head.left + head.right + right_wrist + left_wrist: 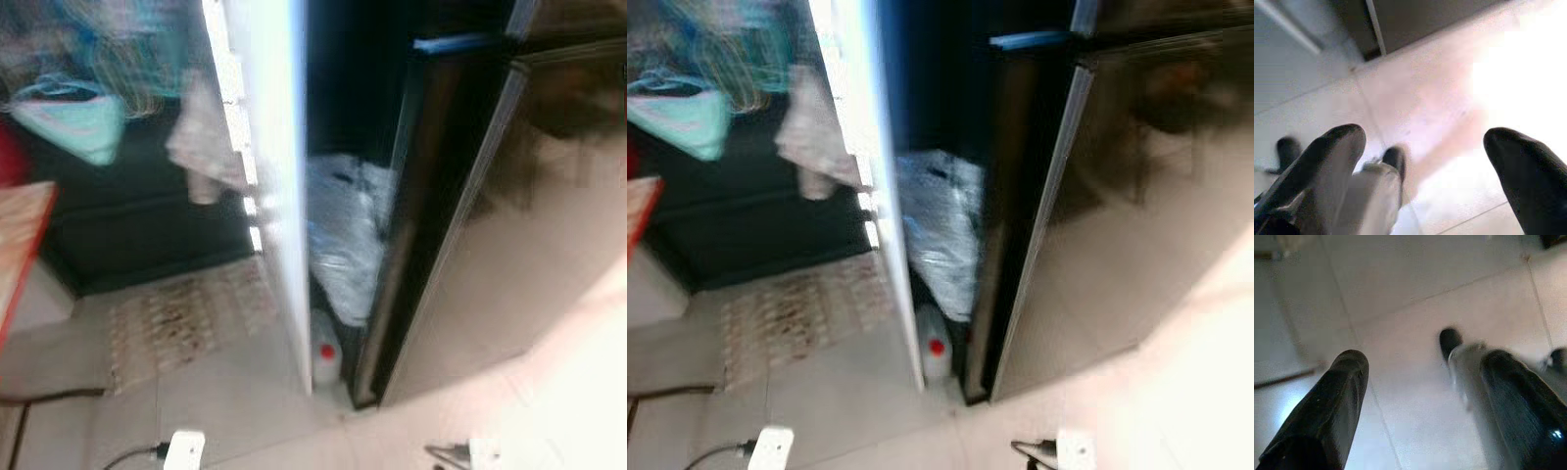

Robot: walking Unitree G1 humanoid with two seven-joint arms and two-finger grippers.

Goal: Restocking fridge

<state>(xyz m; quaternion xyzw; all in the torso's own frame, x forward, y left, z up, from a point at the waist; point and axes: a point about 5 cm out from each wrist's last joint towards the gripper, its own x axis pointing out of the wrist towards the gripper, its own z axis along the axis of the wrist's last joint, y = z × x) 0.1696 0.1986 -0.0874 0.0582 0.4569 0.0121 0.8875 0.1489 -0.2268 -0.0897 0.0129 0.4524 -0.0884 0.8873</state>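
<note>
The fridge point(470, 196) stood dark on the right, a separate white door point(274, 147) edge-on beside it — a narrow gap between them held a plastic bag point(343, 235) and a red-capped jug point(326, 357). Left end effector point(1420, 396) and right end effector point(1422, 156) hung over bare floor tiles point(245, 411) — fingers spread, holding nothing.

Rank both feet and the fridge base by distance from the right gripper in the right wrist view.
1. Right foot, just below the right gripper.
2. Left foot, beyond it.
3. Fridge base, farthest, across the tiles.
</note>
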